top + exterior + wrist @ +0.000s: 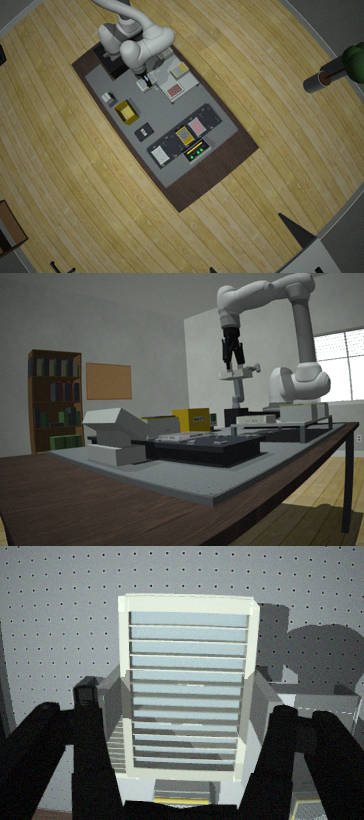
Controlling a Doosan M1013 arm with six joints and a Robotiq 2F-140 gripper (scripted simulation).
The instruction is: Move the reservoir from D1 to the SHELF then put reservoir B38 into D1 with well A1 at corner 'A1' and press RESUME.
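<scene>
12-trough reservoir (pixel 187 687) | held level, high above the grey tabletop (pixel 188 478), near the shelf (pixel 315 419) | jaws (pixel 234 368) clamped on its two long sides, about half open | blue liquid in troughs | arm (pixel 302 331) bent over.

Reservoir (pixel 187 688): cream frame, pale blue troughs. Gripper (pixel 187 767) black. Waste bin (pixel 191 419) yellow. Baseplate (pixel 60 601) grey, dotted.
</scene>
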